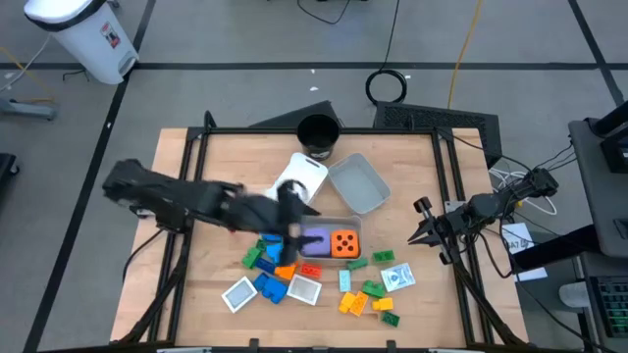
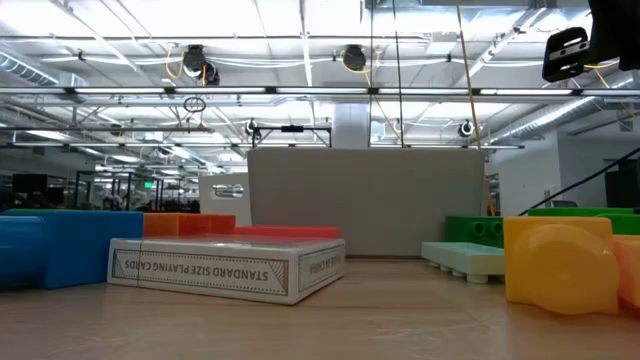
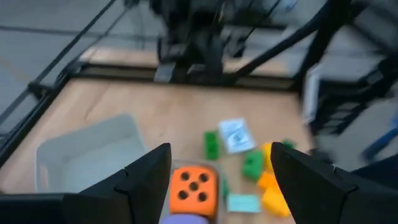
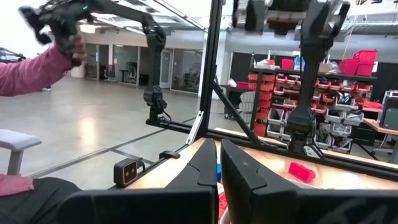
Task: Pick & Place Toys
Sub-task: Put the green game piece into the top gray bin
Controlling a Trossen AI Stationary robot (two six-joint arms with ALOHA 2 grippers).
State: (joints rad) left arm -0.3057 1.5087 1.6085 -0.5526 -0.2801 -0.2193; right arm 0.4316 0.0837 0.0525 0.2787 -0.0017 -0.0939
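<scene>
While the left gripper [image 1: 291, 238] hangs open over the orange die [image 1: 343, 244] and purple die [image 1: 314, 241] mid-bench, the right gripper [image 1: 420, 231] waits closed at the right edge.

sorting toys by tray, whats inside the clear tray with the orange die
The orange die sits inside the clear tray, with a purple die beside it. The open left gripper hangs over the tray's left part, hiding anything beneath it.
</scene>
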